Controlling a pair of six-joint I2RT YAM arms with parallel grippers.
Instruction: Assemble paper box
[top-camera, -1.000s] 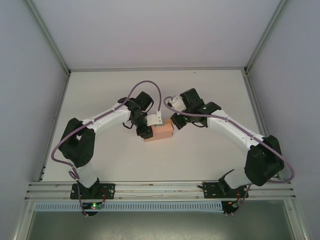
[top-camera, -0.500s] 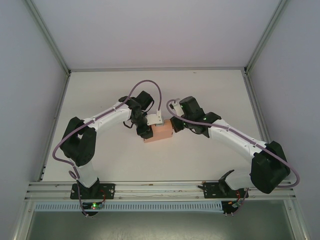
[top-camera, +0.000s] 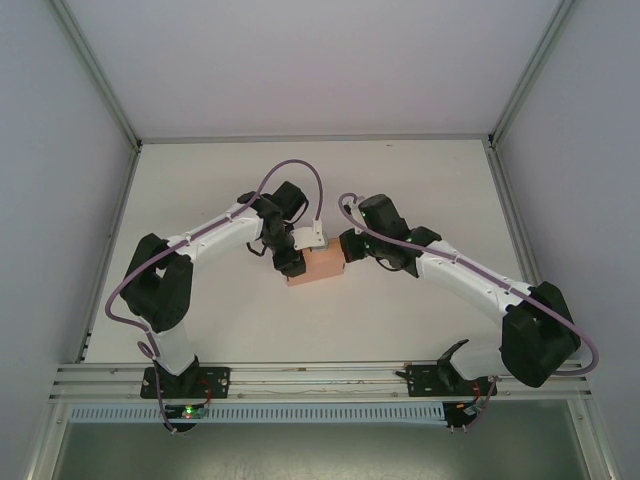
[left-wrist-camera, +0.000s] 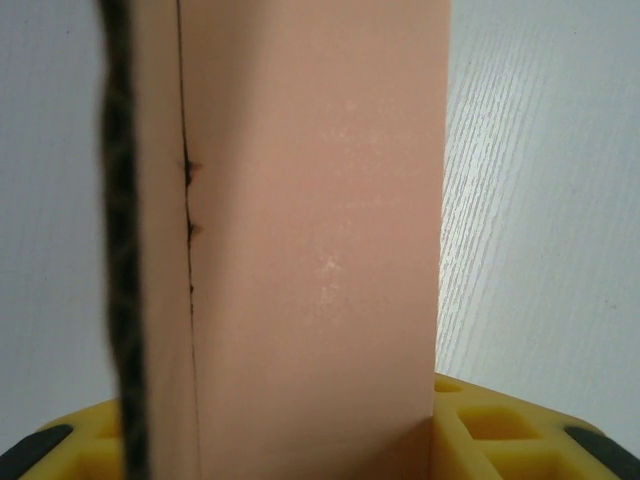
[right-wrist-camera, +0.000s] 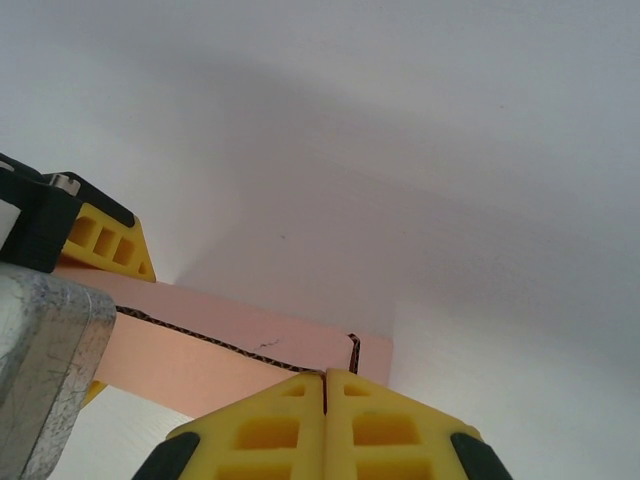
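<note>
Salmon-pink paper box (top-camera: 318, 266), folded rectangular, sits clamped in left tool (top-camera: 291, 263); right tool (right-wrist-camera: 325, 386) fingers pressed together.

The box (left-wrist-camera: 310, 250) is matt pink card with a rough cut edge. The bench (left-wrist-camera: 540, 200) is white, finely ribbed. The right pincer (right-wrist-camera: 325, 390) is yellow plastic.

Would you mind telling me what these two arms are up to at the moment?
The two arms are working on a salmon-pink paper box in the middle of the white table. The left gripper is clamped on the box's left end, with a yellow finger on each side. The right gripper has its fingers shut together, tips at the box's right end, apparently pressing that end in. The box already looks folded into a block.
</note>
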